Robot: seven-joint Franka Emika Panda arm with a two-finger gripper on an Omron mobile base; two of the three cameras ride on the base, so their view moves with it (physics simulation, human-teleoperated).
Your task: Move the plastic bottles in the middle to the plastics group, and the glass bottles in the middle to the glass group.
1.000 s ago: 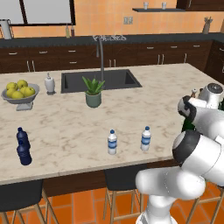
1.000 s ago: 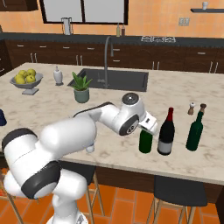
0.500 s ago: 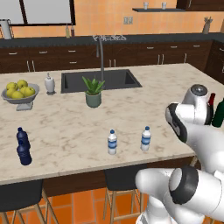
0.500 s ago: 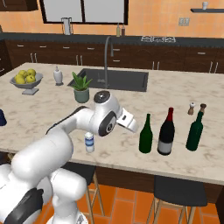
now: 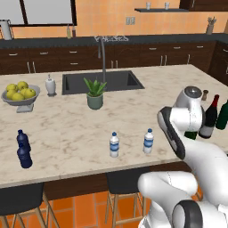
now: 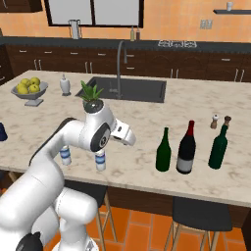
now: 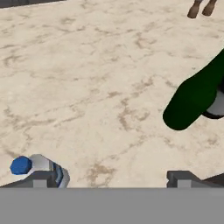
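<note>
Two clear water bottles [image 5: 114, 144] [image 5: 148, 141] with blue caps stand near the counter's front edge. In the right base view my arm partly covers them [image 6: 100, 159]. The two navy bottles [image 5: 23, 149] stand at the front left. A slim dark green wine bottle [image 6: 163, 151] stands upright beside the near-black, red-topped bottle [image 6: 186, 148] and another green bottle [image 6: 218, 147]. My gripper [image 6: 131, 140] hovers open and empty over the counter, between the water bottles and the wine bottles. In the hand view one water bottle [image 7: 41, 168] lies by the left finger [image 7: 39, 178], and the green bottle [image 7: 197, 96] sits at the right.
A potted plant [image 5: 95, 94] stands before the sink [image 5: 103, 81]. A bowl of lemons [image 5: 19, 94] and a white dispenser [image 5: 50, 85] are at the far left. Two pepper shakers [image 6: 220, 120] stand behind the wine bottles. Stools sit under the counter's front edge.
My gripper has let go of the slim green wine bottle and swung left, away from it. The bottle stays upright beside the near-black one.
</note>
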